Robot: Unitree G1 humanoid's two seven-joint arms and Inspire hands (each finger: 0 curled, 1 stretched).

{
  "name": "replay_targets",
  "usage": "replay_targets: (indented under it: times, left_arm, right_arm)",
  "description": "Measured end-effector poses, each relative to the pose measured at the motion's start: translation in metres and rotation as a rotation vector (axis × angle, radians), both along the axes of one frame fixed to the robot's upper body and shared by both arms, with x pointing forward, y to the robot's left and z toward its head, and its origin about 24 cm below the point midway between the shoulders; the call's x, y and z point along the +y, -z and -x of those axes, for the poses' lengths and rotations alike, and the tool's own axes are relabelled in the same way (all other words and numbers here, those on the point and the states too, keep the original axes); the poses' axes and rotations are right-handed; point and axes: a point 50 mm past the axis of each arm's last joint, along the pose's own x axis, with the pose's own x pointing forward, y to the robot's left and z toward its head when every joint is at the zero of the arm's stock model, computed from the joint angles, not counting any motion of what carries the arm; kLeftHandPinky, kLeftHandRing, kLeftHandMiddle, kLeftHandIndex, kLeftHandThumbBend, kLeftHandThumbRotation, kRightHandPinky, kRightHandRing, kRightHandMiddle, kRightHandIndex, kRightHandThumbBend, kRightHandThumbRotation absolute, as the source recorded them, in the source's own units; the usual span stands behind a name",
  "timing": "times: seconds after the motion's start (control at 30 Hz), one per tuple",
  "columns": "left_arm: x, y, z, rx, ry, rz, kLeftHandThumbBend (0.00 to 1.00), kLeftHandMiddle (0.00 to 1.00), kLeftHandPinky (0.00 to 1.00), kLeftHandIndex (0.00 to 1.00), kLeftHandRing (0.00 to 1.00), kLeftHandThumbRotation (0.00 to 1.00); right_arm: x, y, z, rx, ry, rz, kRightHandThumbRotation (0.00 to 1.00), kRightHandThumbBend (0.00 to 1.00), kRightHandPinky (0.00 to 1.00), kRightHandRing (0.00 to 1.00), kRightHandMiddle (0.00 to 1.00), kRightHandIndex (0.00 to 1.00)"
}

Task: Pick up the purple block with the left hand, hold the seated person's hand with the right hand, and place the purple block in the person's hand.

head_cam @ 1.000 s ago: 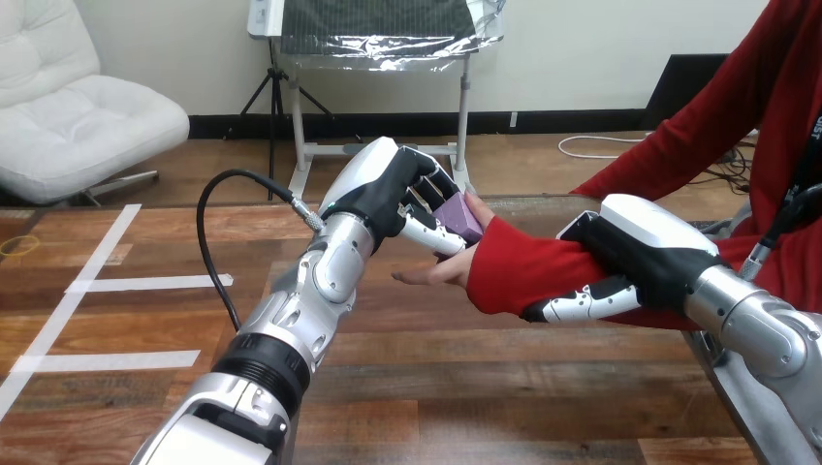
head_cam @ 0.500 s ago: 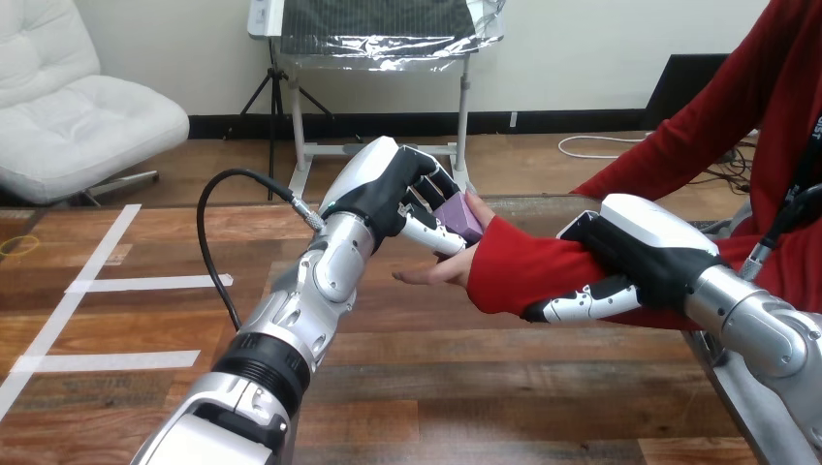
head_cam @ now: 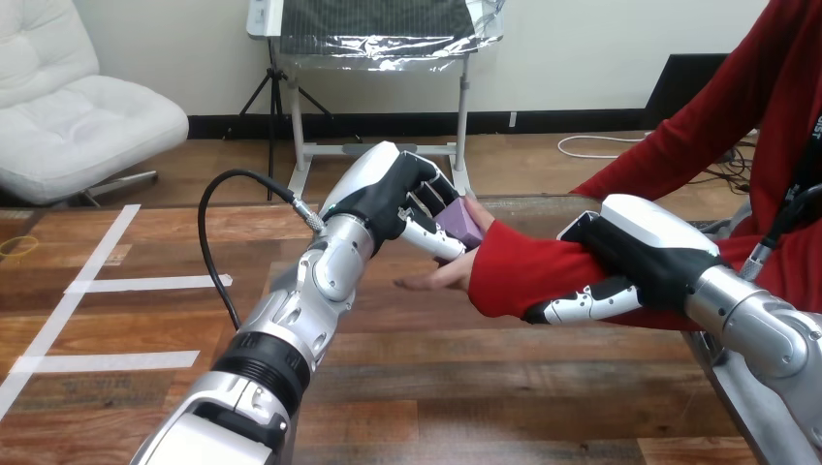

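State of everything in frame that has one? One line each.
left hand: shut on block, raised
block: gripped, just above person's hand
person's hand: open, held out under block; contact unclear
right hand: shut on person's forearm, fingers curled beneath it

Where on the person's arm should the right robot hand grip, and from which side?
The red-sleeved forearm, behind the wrist, from above: it lies level across the table, and the right robot hand wraps it there, leaving the person's hand free under the purple block.
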Motion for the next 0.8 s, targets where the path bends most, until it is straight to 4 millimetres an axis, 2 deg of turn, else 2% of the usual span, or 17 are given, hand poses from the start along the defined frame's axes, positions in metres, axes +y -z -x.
replay_targets:
  times: [0.13, 0.33, 0.5, 0.8]
  left_arm:
    - [0.0005, 0.0006, -0.0002, 0.025, 0.008, -0.007, 0.72, 0.50, 0.45, 0.50, 0.47, 0.01]
    - [0.0022, 0.0013, -0.0004, 0.061, 0.025, -0.015, 0.74, 0.58, 0.55, 0.59, 0.55, 0.08]
    - [0.0024, 0.0017, -0.0002, 0.080, 0.042, -0.024, 0.75, 0.64, 0.62, 0.65, 0.62, 0.06]
    - [0.0009, 0.0000, 0.0003, 0.092, 0.086, -0.055, 0.74, 0.70, 0.67, 0.70, 0.67, 0.01]
  right_arm:
    - [-0.0003, 0.0001, 0.0002, 0.006, -0.002, 0.000, 0.48, 0.73, 0.22, 0.26, 0.30, 0.31]
    - [-0.0008, 0.0005, 0.0006, 0.013, -0.002, -0.005, 0.51, 0.76, 0.23, 0.27, 0.31, 0.32]
    - [-0.0011, 0.0006, 0.0008, 0.017, -0.004, -0.003, 0.54, 0.79, 0.24, 0.28, 0.32, 0.32]
    - [-0.0020, 0.0000, 0.0007, 0.024, -0.004, -0.007, 0.56, 0.84, 0.27, 0.31, 0.36, 0.38]
